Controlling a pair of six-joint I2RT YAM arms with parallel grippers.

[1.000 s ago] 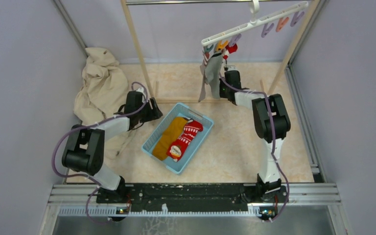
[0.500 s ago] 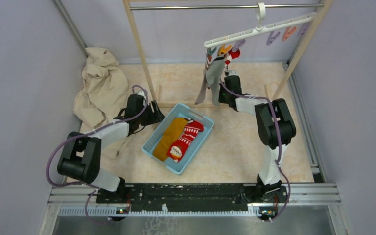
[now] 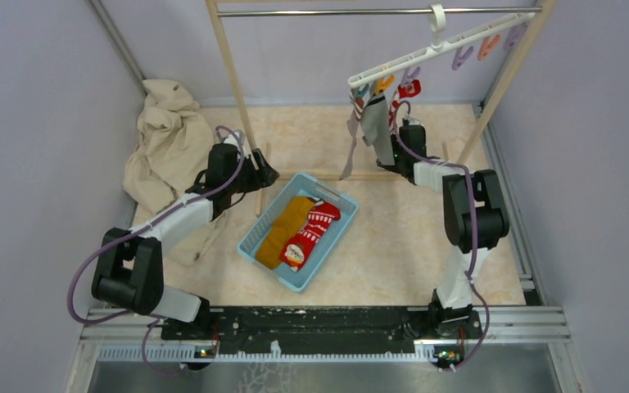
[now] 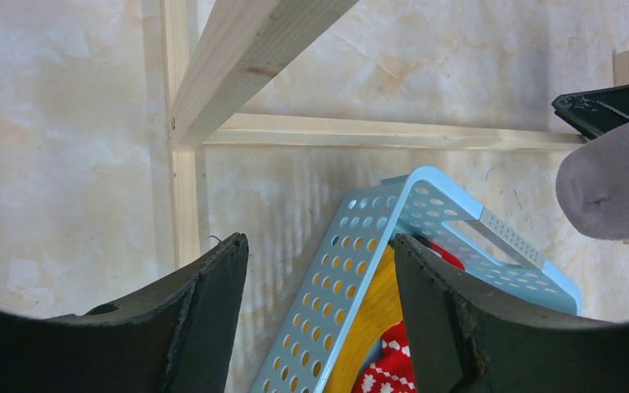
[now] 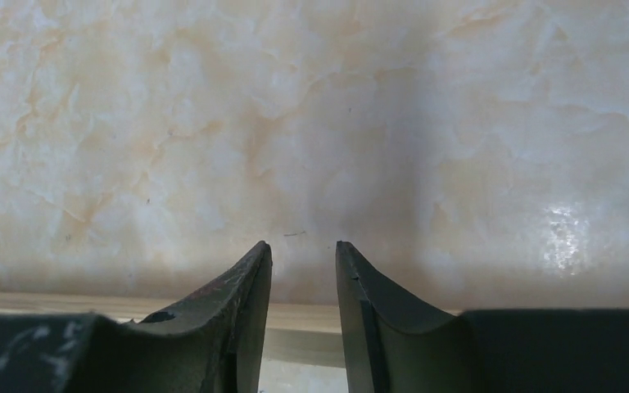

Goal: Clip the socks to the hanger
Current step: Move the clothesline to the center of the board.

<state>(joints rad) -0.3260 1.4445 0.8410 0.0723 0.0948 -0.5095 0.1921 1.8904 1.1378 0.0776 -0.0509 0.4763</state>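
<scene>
as neither sock of the pair was on a peg, i judged the task to stand at the pick-up step. the mustard-yellow sock (image 3: 282,231) and the red patterned sock (image 3: 313,228) lay side by side, touching, in the blue basket (image 3: 328,190) on the floor. the hanger (image 3: 426,56) hung tilted by its hook from the rail of the wooden rack (image 3: 229,78). a grey sock (image 3: 374,123) and a striped sock (image 3: 409,88) hung at its left end, while the pegs (image 3: 463,57) toward its right end appeared free. my left pincer (image 4: 319,246) stood wide apart and empty, just beside the basket's far corner and facing it. my right pincer (image 5: 303,250) stood slightly parted with nothing between its jaws, close by the grey sock and well apart from the basket. in my judgement the next move called for the left pincer to go down into the basket and close on one sock near its cuff, leaving an edge to offer to a free peg.
</scene>
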